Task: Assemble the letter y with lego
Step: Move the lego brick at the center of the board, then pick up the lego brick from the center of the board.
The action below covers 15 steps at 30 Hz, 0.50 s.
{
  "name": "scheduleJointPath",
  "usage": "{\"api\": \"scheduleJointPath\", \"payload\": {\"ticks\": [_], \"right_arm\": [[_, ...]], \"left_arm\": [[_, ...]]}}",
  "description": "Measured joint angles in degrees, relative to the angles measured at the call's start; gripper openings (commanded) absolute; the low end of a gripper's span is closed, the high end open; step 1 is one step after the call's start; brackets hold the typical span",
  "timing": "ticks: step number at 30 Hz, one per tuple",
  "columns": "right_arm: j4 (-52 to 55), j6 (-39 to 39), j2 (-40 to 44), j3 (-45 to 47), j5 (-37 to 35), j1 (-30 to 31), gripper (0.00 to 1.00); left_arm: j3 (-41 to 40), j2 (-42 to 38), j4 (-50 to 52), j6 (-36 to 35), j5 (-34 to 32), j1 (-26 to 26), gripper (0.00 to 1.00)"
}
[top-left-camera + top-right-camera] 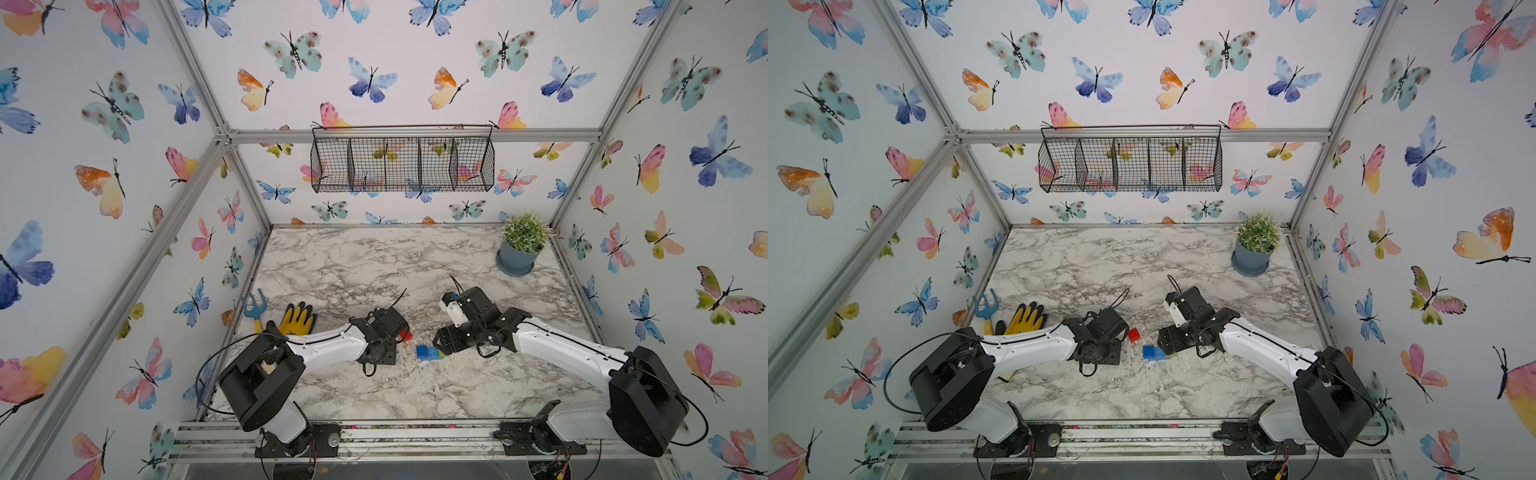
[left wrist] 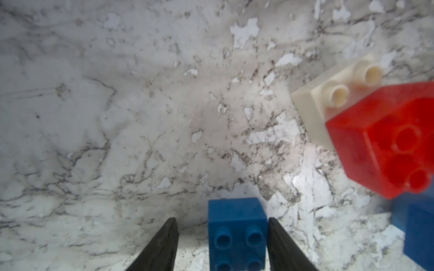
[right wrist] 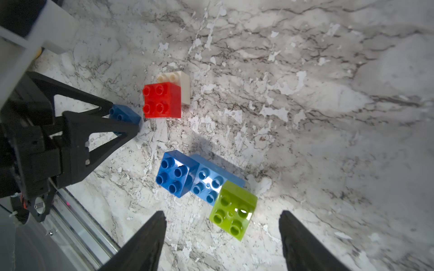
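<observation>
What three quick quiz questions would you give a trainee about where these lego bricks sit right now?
1. True or false: the red brick sits partly on top of the cream brick.
2. Which brick lies between the fingers of the left end effector? A: cream. B: dark blue square. C: red.
3. How many bricks sit on the long blue brick?
Key: 1 true; 2 B; 3 two.
</observation>
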<state>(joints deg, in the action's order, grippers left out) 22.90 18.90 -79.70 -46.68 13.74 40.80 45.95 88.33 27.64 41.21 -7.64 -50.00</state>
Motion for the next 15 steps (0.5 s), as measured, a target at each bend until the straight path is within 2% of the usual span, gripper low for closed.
{"api": "scheduleJointPath", "payload": {"ticks": [9, 15], "right_arm": [[-4.9, -1.6, -10.8, -4.7, 4.9, 0.0, 0.83], [-5.7, -2.1, -12.8, -3.9, 8.9, 0.0, 0.83]], "left_arm": [[-2.8, -9.1, 2.7, 1.5, -0.4, 0.0, 0.65], [-2.8, -12.5, 3.5, 2.5, -1.2, 0.0, 0.66]]}}
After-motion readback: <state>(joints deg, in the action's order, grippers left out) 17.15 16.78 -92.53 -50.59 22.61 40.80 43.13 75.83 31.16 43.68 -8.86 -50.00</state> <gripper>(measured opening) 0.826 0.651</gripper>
